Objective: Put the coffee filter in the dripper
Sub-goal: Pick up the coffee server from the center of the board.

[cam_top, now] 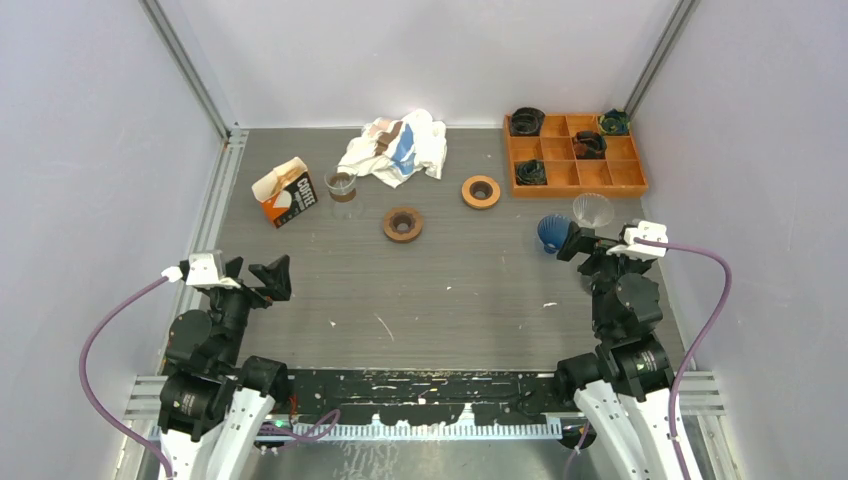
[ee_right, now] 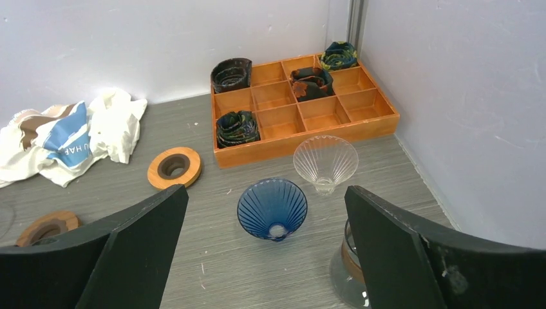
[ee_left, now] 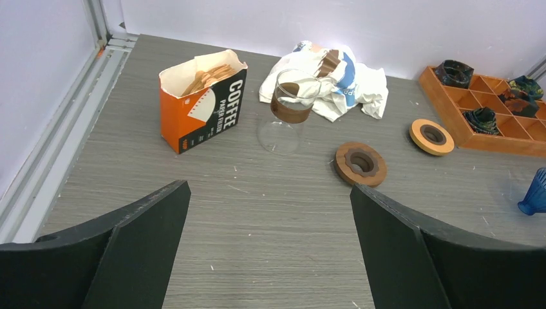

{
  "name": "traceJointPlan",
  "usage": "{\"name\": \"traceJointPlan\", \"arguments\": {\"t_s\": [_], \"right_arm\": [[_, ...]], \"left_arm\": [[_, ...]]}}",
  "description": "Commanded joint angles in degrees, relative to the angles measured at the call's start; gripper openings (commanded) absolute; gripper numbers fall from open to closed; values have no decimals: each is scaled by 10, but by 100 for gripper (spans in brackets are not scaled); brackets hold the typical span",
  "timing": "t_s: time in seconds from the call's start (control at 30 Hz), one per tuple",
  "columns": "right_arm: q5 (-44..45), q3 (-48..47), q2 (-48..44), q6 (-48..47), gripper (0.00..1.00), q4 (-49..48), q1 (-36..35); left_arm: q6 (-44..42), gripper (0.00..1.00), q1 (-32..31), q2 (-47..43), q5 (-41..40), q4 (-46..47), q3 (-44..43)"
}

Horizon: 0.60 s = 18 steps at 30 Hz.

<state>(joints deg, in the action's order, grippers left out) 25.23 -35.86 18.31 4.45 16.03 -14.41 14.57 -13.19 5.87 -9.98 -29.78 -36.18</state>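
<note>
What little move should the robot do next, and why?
Probably the left gripper should reach forward toward the orange coffee filter box. Its jaws stand open and empty, the paper filters poke out of the box's open top on that side, and the blue dripper holds no filter yet.

Bright even light, soft shadows, pics sharp.

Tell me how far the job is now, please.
Nothing looks done yet. The filters sit in their box; the blue dripper and clear dripper lie empty. Nothing is in hand: left gripper and right gripper are open. Left: pick a filter, place it in a dripper.
</note>
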Motion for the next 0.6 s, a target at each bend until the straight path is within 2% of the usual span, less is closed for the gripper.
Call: {"name": "traceJointPlan", "arguments": {"t_s": [0.0,0.27,0.57], "right_arm": [[14,-21,-3,4,100,-14,-3],[26,-29,-7,8,100,-7,-3],[25,-101,61,27,100,92,-3]], "left_arm": [[-6,99,3,0,5,39,1],[-2,99,3,-16,4,33,-1],[23,99,4,-19,7,-8,-23]]}}
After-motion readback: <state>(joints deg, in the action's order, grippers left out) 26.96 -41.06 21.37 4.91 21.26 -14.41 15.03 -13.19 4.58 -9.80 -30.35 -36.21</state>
